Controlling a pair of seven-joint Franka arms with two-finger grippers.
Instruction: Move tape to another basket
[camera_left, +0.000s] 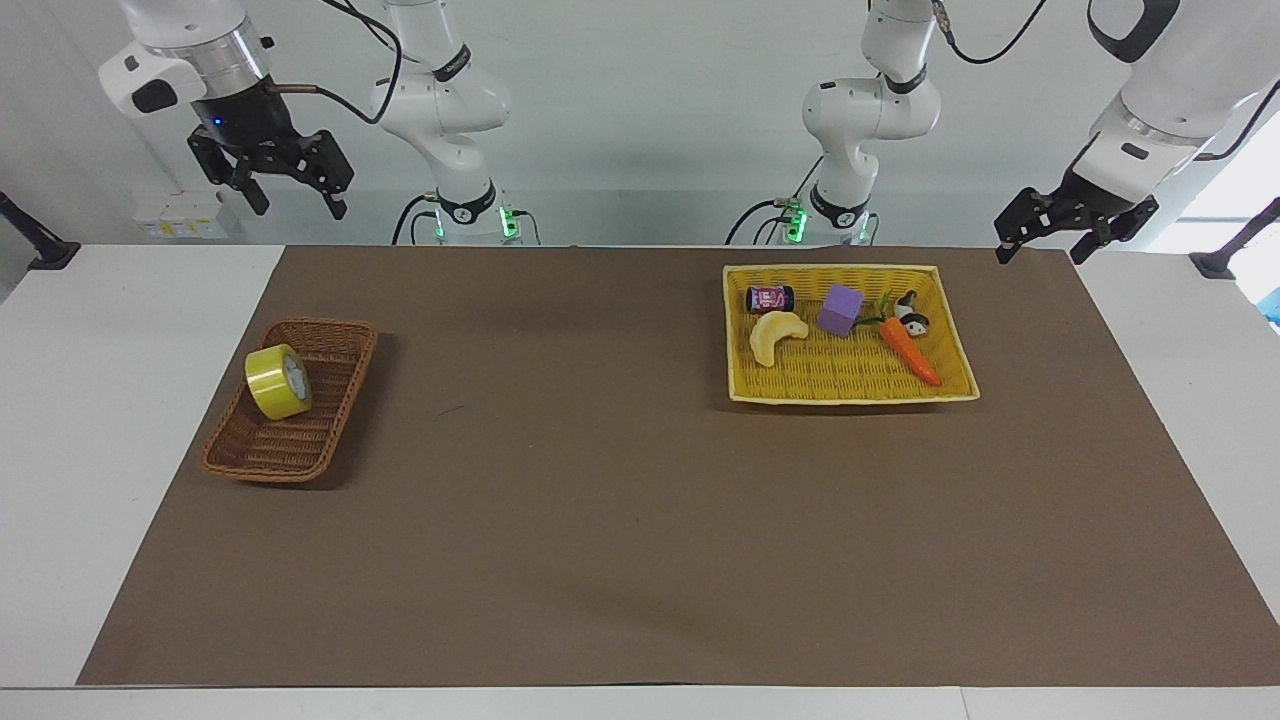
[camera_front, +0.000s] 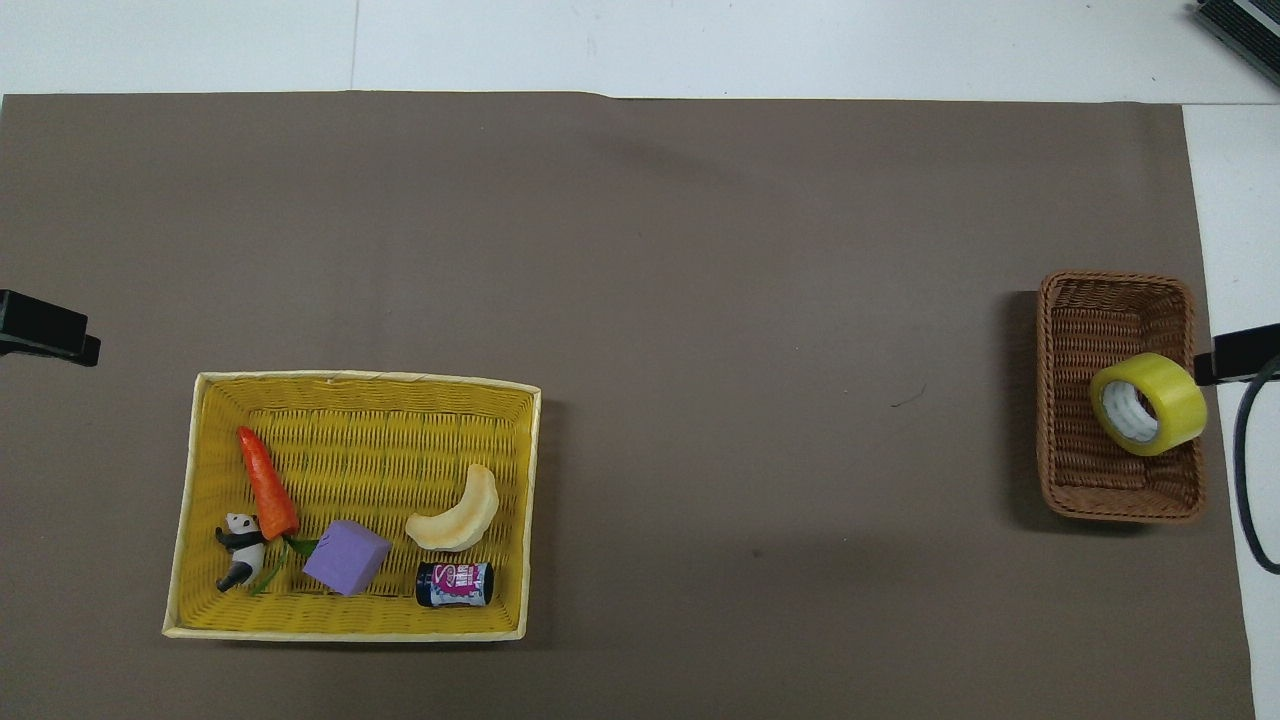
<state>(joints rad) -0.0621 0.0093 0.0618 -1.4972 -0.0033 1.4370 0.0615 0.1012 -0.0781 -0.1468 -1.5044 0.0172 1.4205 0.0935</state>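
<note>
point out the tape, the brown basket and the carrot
tape (camera_front: 1150, 403): overhead view, on the yellow outer band above its core.
brown basket (camera_left: 262, 446): facing view, on the bare woven floor, farther from the robots than the tape.
carrot (camera_front: 268, 484): overhead view, on the middle of the orange body.

Overhead, both grippers seemingly edge-cropped

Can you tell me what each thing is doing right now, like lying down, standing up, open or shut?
tape: on its edge, leaning on the side of the brown basket
carrot: lying in the yellow basket
purple block: sitting in it
can: on its side
cream crescent: lying flat
panda: beside the carrot's top
right pincer: open, raised, empty
left pincer: open, raised, empty
</note>
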